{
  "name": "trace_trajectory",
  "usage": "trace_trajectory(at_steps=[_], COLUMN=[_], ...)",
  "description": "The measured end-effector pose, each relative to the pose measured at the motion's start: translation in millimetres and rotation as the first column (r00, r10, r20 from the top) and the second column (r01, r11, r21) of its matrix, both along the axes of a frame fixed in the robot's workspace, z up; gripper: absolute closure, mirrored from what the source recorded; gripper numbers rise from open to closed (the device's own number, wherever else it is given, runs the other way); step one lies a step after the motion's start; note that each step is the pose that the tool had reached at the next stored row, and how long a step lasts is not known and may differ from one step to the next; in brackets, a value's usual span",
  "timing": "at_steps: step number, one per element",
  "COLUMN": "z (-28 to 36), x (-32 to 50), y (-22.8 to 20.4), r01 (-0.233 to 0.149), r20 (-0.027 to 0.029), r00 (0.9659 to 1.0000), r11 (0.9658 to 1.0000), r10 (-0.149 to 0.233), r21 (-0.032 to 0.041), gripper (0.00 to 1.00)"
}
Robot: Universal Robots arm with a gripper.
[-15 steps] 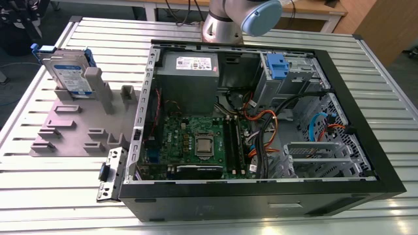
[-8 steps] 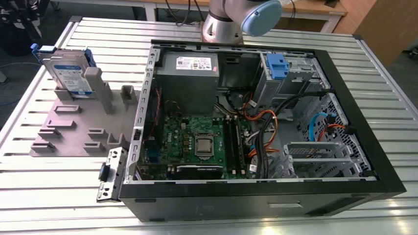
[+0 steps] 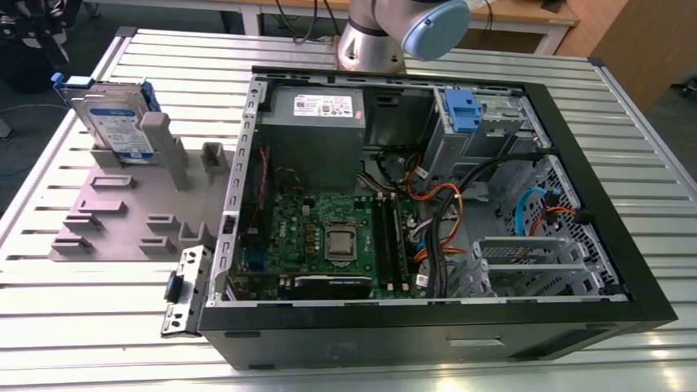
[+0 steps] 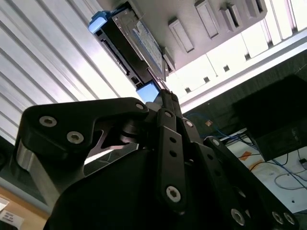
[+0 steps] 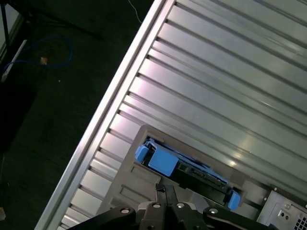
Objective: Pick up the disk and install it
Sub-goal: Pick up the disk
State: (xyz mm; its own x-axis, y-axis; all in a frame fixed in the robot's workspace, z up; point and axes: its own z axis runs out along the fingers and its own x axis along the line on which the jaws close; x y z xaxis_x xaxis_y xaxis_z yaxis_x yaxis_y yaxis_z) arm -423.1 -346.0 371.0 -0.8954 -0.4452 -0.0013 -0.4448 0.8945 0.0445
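Disk (image 3: pixel 113 122) not picked up yet. It stands on edge in the grey holder (image 3: pixel 120 224) on the slatted surface (image 3: pixel 98 327), at the exterior view's left of the open computer case (image 3: pixel 637 269), with the label facing the camera and the blue bracket (image 3: pixel 70 82) framing it. The claw (image 4: pixel 165 94) looks closed, tips together, nothing held. It hangs over the disk and apart from it. In the first wrist view the disk (image 5: pixel 184 170) lies just past the tips, which line up with one blue end, not the middle. My read for a clean pick: open the tips wide before going down, centre along the top edge, and pinch across the two flat faces, not the bracket ends. Then pull straight up along the slot so it doesn't bind in the holder. Watch the tall grey post (image 3: pixel 156 139) just beside the disk on the exterior view's right; it's close enough to catch a finger, so come in square. Inside the case, the drive bay (image 3: pixel 463 110) with a blue part sits at the far side next to the power supply (image 3: pixel 316 122). A bundle of cables (image 3: pixel 436 204) runs just in front of the bay and could snag anything carried in low. The arm (image 3: pixel 381 37) rises behind the case's far wall. The surface between holder and case has a loose metal bracket on it.
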Motion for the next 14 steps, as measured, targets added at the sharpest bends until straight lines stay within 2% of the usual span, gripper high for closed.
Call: trace_trajectory(at_steps=[9,14], z=[0.0,0.0], x=[0.0,0.0], y=[0.0,0.0], r01=[-0.056,-0.1], r20=[0.0,0.0], r00=[0.9984,0.995], r11=[0.9984,0.995], r10=[0.056,0.1], r21=[0.0,0.0], gripper=[0.89,0.89])
